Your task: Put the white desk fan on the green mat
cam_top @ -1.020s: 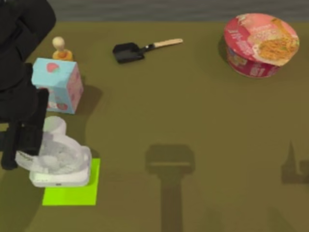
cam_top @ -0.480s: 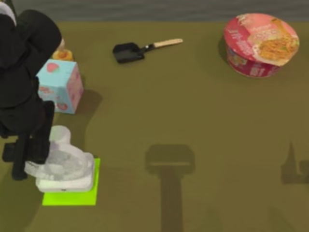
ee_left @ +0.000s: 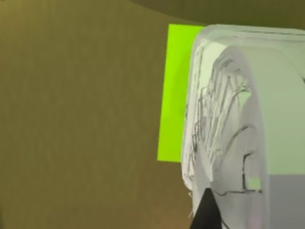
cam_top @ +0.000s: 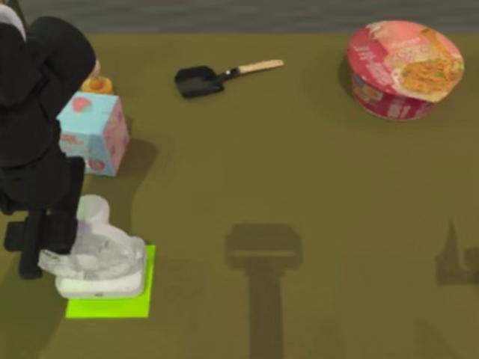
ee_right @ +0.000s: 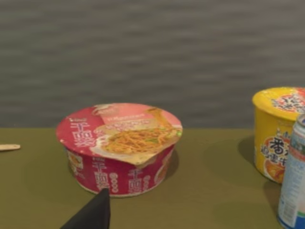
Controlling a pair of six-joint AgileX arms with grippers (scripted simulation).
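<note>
My left gripper (cam_top: 45, 250) is clamped on the white desk fan (cam_top: 101, 258), whose base sits on the green mat (cam_top: 112, 303) at the near left of the olive table (cam_top: 299, 187). A grey wall (ee_right: 152, 52) backs the table. The right arm is out of sight.

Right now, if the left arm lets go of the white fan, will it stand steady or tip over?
Probably steady: the white desk fan rests on a broad blocky base on the green mat. It may be a little top-heavy, since its round grilled head is large. Its base overhangs the mat's left edge, which likely matters little, the mat being flat. The left pincer is beside it.
</note>
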